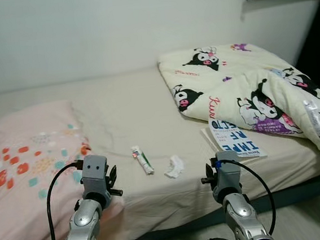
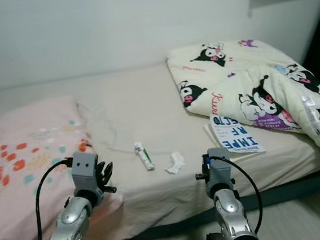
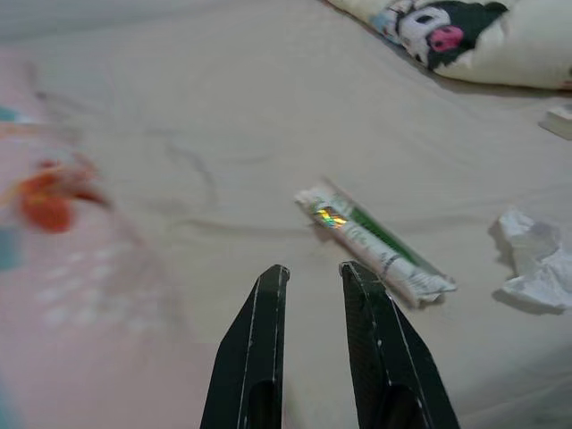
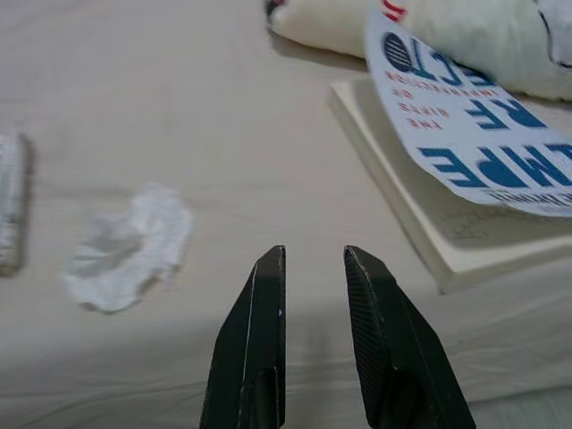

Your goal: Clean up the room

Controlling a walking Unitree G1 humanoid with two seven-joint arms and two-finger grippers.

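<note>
Bedroom, white wall behind; low bed (image 1: 147,104) with beige sheet spans the head views.

Tube (image 1: 143,159): white and green, lies flat on the sheet near the bed's front edge, about mid-width. Landmark for the rest.
- Tissue (image 1: 175,167): crumpled white, just beside the tube on the robot's right, not touching it.
- Book (image 1: 235,138): further right of the tube beyond the tissue, flat on the sheet, white cover with blue lettering; cover lifted off the page block in right wrist view. Its far edge sits under or against the blanket; cannot tell which.
- Blanket (image 1: 248,89): cream, cartoon print, bunched at the bed's right end, well right of the tube and behind the book.
- Pillow (image 1: 28,161): pink, orange and teal spots, left of the tube, at the bed's left end.

Left tool (image 3: 313,273): above the sheet, short of the tube and slightly to its left, next to the pillow edge. Fingers (image 3: 259,340) parted by a narrow gap, nothing between them.

Right tool (image 4: 315,255): above the sheet at the front edge, right of the tube, between tissue and book. Fingers (image 4: 375,340) likewise a narrow gap apart, holding nothing.
</note>
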